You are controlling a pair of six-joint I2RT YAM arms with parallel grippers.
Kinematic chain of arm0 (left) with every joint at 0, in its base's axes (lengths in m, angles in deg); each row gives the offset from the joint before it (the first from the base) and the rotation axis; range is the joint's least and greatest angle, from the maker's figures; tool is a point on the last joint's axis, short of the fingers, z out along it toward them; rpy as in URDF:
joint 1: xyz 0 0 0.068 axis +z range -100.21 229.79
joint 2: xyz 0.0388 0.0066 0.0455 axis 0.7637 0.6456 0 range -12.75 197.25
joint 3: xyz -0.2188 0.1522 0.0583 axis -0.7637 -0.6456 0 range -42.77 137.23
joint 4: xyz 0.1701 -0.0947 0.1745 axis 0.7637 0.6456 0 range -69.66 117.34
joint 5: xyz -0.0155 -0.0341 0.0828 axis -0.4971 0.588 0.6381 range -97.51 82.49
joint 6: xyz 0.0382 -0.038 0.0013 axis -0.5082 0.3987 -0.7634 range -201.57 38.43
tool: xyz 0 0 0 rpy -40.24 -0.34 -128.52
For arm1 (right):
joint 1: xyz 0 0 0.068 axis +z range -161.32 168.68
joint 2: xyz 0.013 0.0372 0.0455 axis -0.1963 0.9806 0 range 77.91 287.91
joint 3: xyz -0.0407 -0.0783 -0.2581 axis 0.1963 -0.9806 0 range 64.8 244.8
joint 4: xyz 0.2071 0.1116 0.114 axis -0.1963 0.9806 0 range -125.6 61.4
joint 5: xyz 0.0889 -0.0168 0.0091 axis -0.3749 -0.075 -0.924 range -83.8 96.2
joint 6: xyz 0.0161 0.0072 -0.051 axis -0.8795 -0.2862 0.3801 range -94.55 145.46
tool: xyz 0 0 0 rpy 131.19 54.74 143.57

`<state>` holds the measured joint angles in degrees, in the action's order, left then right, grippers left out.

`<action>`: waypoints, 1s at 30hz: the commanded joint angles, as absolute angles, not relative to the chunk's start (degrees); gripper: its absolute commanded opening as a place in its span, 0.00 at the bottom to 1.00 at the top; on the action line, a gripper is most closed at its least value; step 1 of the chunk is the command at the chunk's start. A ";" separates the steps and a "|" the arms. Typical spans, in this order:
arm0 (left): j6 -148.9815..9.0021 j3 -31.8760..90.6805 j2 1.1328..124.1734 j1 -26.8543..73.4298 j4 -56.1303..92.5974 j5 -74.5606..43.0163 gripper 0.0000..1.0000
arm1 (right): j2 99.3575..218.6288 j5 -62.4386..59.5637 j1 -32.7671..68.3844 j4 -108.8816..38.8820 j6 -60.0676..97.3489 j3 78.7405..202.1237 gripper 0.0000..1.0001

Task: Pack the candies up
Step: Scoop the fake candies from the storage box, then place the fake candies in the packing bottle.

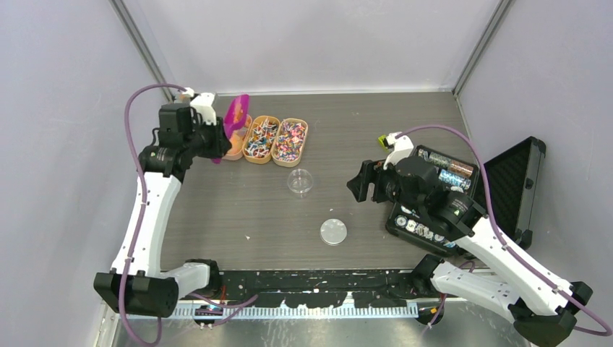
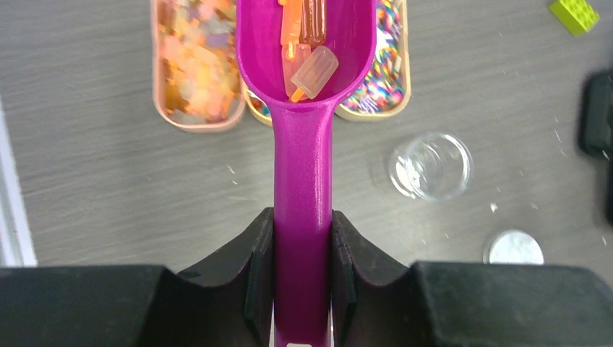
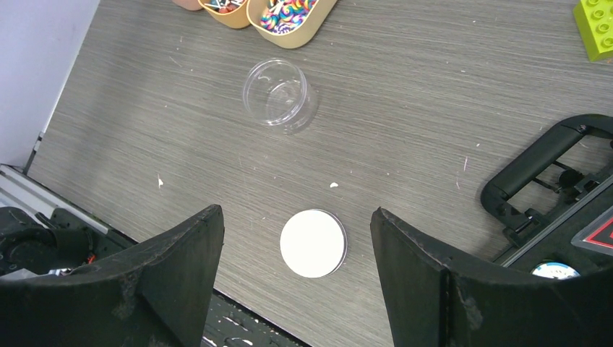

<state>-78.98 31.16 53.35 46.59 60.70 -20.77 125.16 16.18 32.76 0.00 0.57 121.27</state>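
Note:
My left gripper [image 2: 302, 238] is shut on the handle of a magenta scoop [image 2: 303, 108], also seen in the top view [image 1: 236, 116]. The scoop bowl holds a few orange candies [image 2: 309, 65] and hangs above three tan trays. The left tray [image 2: 195, 65] holds orange candies; the other two [image 1: 277, 139] hold mixed coloured candies. A clear empty jar [image 1: 300, 181] stands on the table in front of the trays, also in the left wrist view [image 2: 431, 166] and right wrist view [image 3: 278, 94]. Its white lid [image 3: 313, 243] lies flat nearer me. My right gripper [image 3: 296, 238] is open and empty, aimed toward the lid.
An open black case [image 1: 463, 195] with round chips sits at the right, under my right arm. A yellow-green toy brick [image 3: 596, 29] lies beyond it. Grey walls close the table at the back and sides.

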 commanded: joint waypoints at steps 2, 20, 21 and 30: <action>-80.42 36.93 54.65 38.69 77.25 -18.34 0.00 | 126.22 16.17 32.73 -3.23 -0.56 122.18 0.79; -91.23 29.76 53.19 20.49 77.77 -13.54 0.00 | 124.59 17.34 32.72 -3.67 0.59 118.18 0.78; -91.50 30.27 53.84 19.81 78.66 -13.47 0.00 | 124.13 17.52 32.79 -3.79 0.58 117.81 0.78; -92.25 33.68 59.78 15.48 84.57 -10.38 0.00 | 122.16 18.81 32.74 -3.48 1.18 116.48 0.78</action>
<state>-91.15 30.49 58.62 16.95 82.14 -12.42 123.52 17.12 32.76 -1.64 0.13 116.30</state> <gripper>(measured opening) 0.293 0.785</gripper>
